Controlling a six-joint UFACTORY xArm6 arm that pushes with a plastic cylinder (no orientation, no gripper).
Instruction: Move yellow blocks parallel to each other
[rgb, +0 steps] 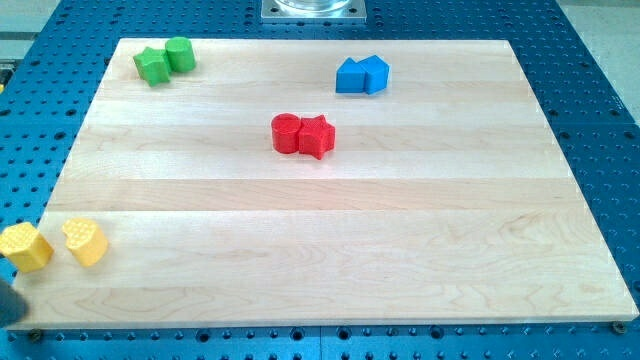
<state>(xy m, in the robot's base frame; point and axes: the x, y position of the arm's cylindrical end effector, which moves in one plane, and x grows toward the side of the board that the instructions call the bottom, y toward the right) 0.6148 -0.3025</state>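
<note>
Two yellow blocks lie at the view's left edge of the wooden board (330, 220). One yellow block (25, 246) is a chunky hexagon-like piece half off the board's left edge. The other yellow block (85, 241), heart-like in shape, sits just to its right with a small gap between them. A dark blurred shape (10, 300) at the view's bottom left corner may be my rod. My tip itself does not show clearly.
Two green blocks (165, 60) touch each other at the view's top left. Two blue blocks (362, 74) touch at the top, right of centre. A red cylinder (286, 133) and a red star (317, 136) touch near the middle. A blue perforated table (600, 120) surrounds the board.
</note>
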